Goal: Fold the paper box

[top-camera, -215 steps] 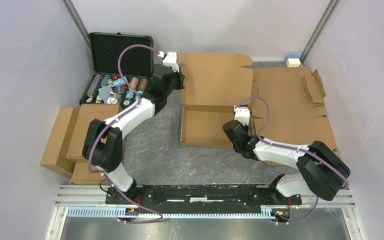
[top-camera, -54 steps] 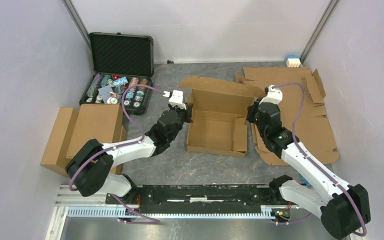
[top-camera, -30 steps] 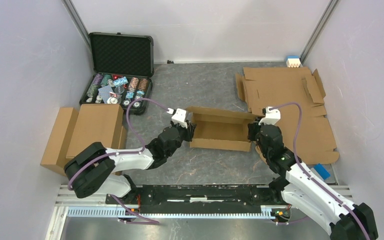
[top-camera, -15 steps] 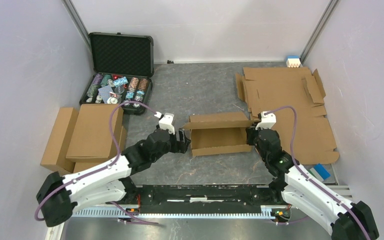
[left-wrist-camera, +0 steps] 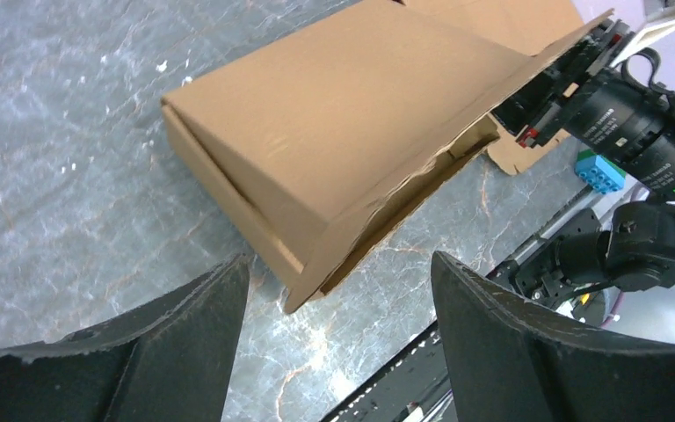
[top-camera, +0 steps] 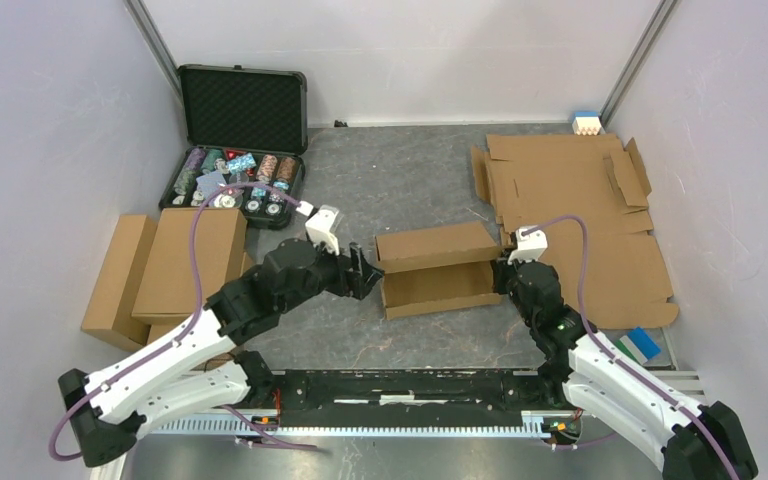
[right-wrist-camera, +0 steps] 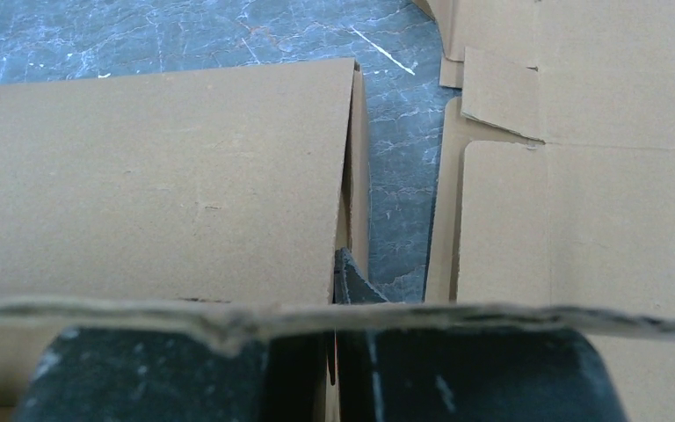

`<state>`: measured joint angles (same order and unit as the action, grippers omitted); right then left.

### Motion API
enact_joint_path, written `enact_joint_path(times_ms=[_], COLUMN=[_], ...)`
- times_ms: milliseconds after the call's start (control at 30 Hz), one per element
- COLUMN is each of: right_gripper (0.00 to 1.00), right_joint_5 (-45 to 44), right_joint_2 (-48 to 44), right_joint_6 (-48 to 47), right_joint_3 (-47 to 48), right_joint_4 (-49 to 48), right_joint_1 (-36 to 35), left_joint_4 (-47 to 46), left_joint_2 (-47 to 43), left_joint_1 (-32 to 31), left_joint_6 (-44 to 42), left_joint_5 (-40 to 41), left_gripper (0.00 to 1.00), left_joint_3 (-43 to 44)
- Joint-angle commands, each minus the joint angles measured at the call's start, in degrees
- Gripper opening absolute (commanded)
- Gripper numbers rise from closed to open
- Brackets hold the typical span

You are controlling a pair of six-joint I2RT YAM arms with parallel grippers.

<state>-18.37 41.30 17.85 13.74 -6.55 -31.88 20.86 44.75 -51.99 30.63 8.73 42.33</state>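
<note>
The paper box lay on the bench between the two end effectors, its lid tipped down over the tray but gaping along the near edge. The left end effector stood spread wide and empty. The box's left corner sat just ahead of its jaws, untouched. The right end effector was clenched at the box's right end, pinching a thin cardboard edge, apparently the box's own lid or flap.

The box looked light and stiff across its panels, ready to bend only at its creases. Its raw edges would likely crush or tear under a hard pinch. Pushed from one side alone it would probably slide. A hold on a flap edge near its crease, with the far end braced, seemed safest.
</note>
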Motion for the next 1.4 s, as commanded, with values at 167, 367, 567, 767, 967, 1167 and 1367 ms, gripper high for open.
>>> enact_joint_path(times_ms=[167, 367, 567, 767, 967, 1167, 1367], right_gripper=[0.07, 0.10, 0.30, 0.70, 0.85, 0.85, 0.85], right_joint_5=[4.5, 4.9, 5.4, 8.0, 8.3, 6.5, 7.4], right_joint_2=[0.4, 0.7, 0.7, -4.8, -14.6, -20.1, -18.8], right_joint_6=[-3.7, -4.6, -6.3, -7.7, -7.5, -6.6, -6.5], right_joint_3=[-1.5, -1.3, 0.3, -1.2, -2.0, -0.1, 2.0], right_joint_4=[2.2, 1.9, 5.1, 8.5, 10.6, 10.8, 9.4], right_joint_1=[-0.4, -0.4, -0.4, -0.4, -0.4, -0.4, -0.4], left_joint_4=[-5.2, -5.9, -5.0, -7.6, -10.7, -14.1, -14.5], left_joint_2=[12.1, 20.4, 21.8, 22.0, 23.7, 26.1, 28.9], left_joint_1=[-0.1, -0.1, -0.1, -0.1, -0.1, -0.1, -0.1], left_joint_6=[-21.6, -23.7, -24.9, -23.1, -20.9, -17.8, -16.1], left_joint_5=[-14.4, -21.0, -18.9, -18.4, -20.0, -21.3, -23.3], left_gripper=[0.81, 0.68, 0.21, 0.14, 0.13, 0.14, 0.18], left_joint_3=[11.0, 13.7, 12.4, 8.6, 4.7, 0.7, -0.7])
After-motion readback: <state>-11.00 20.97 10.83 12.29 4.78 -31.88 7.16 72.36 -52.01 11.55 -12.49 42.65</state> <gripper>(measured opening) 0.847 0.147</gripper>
